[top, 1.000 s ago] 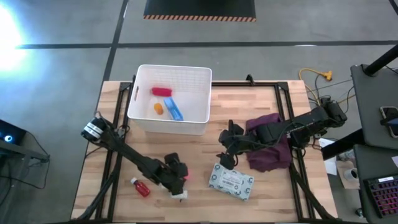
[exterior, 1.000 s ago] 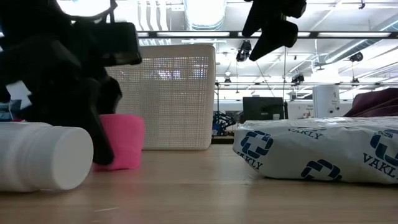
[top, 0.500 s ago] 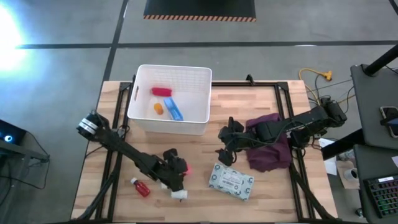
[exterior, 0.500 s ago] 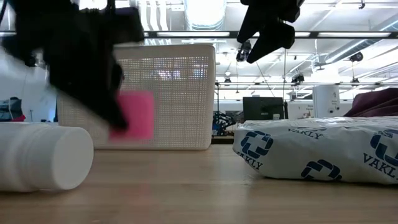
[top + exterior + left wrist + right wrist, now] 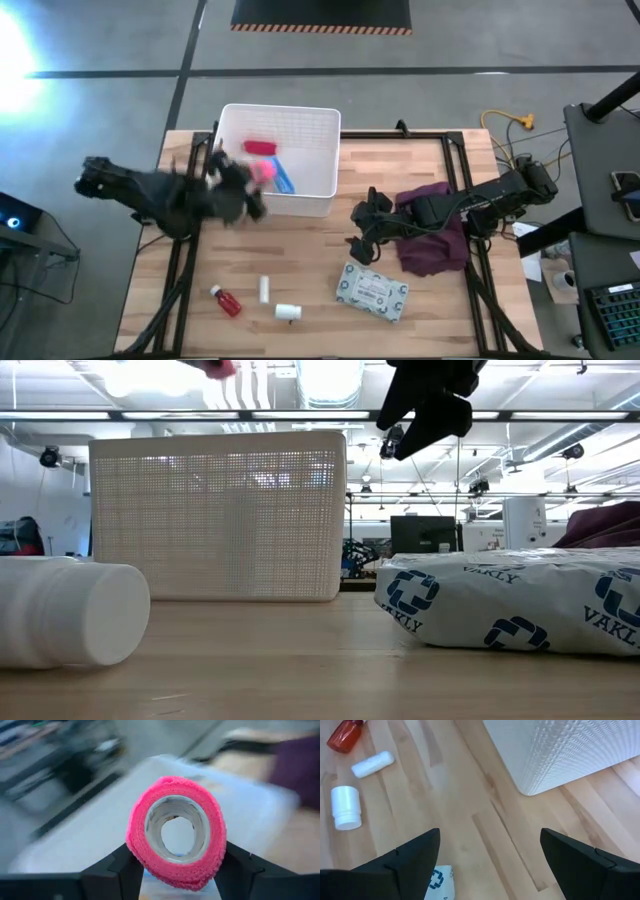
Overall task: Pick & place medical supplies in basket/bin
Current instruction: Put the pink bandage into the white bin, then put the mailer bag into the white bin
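My left gripper (image 5: 176, 856) is shut on a pink bandage roll (image 5: 175, 832), which shows in the high view (image 5: 264, 170) above the near left part of the white perforated basket (image 5: 280, 111). In the basket lie a red item (image 5: 260, 147), an orange one (image 5: 255, 173) and a blue-white box (image 5: 282, 179). My right gripper (image 5: 362, 246) hangs open above the table, just beyond the pale green wipes pack (image 5: 372, 290). A red bottle (image 5: 226, 301), a white tube (image 5: 264, 290) and a white bottle (image 5: 288, 312) lie on their sides near the table's near edge. My left gripper pinches the pink roll between its two fingers (image 5: 121, 870), which press on opposite sides of its curved outer wall (image 5: 136, 837). The roll's hollow core faces the wrist camera. It is lifted clear of the table, above the basket.
A dark maroon cloth (image 5: 436, 240) lies crumpled under the right arm at the table's right. In the low view the white bottle (image 5: 75, 625) and the wipes pack (image 5: 510, 605) lie in front of the basket (image 5: 220, 515). Bare wood shows between basket and wipes pack.
My left gripper has lifted the pink roll off the table beside the white bottle, carrying it up and fast toward the far left until it is over the basket's near part. The white tube, hidden under the arm before, now shows. The right gripper has barely moved.
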